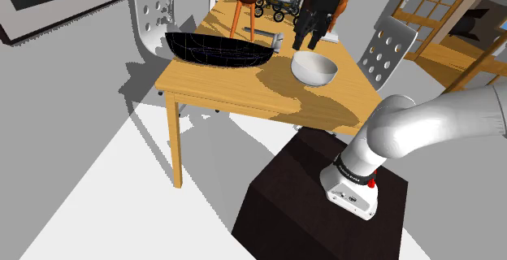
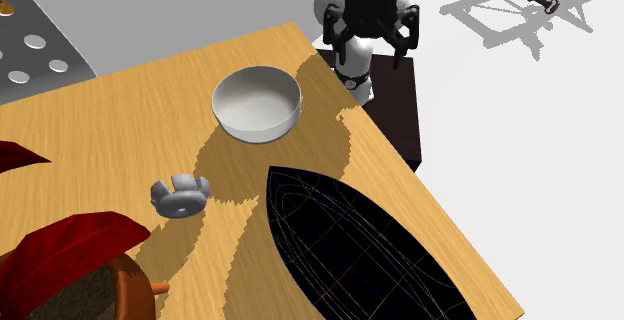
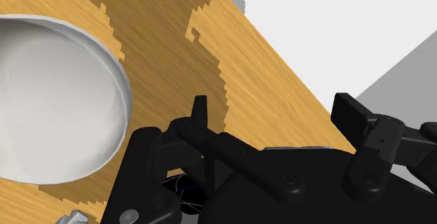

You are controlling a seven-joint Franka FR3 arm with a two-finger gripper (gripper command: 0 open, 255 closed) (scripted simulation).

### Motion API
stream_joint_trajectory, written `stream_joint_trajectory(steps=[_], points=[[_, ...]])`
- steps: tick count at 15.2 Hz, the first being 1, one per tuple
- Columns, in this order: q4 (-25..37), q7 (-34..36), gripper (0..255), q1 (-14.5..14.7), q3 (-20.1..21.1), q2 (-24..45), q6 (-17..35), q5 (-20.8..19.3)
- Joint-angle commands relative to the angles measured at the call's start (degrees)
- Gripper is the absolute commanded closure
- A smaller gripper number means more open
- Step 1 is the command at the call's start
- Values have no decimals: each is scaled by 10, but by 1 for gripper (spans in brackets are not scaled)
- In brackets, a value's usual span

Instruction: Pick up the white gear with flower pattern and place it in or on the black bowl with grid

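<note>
- Jaws: spread wide, nothing between them. Black fingers hang above the tabletop, close by the white bowl.
- White gear: lies flat on the tabletop, flower-like lobes around a centre hole. It is well apart from the jaws and untouched.
- Second exterior view: gear sits nearer the camera than the white bowl and left of the black bowl. It touches neither.
- Black bowl: long boat shape with thin coloured grid lines inside. The gear is not yet in it.
- Shoulder view: black bowl is on the tabletop's left part, with the white bowl to its right. The jaws hang close by the white bowl.
- Wrist view: white bowl lies off to one side of the fingers, with wood and part of the black bowl under them. A sliver of the gear shows past the bowl.
- Other items: red-brown object near the gear, grey perforated chair at the tabletop's right side, white arm on a dark stand.
</note>
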Motion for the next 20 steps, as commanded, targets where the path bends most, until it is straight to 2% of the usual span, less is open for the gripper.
stream_joint_trajectory(steps=[1,10,20], points=[[0,0,0,0,0,0,0,0],[46,-9,0,-40,-41,137,116,-34],[146,-17,0,-76,-89,299,209,-44]])
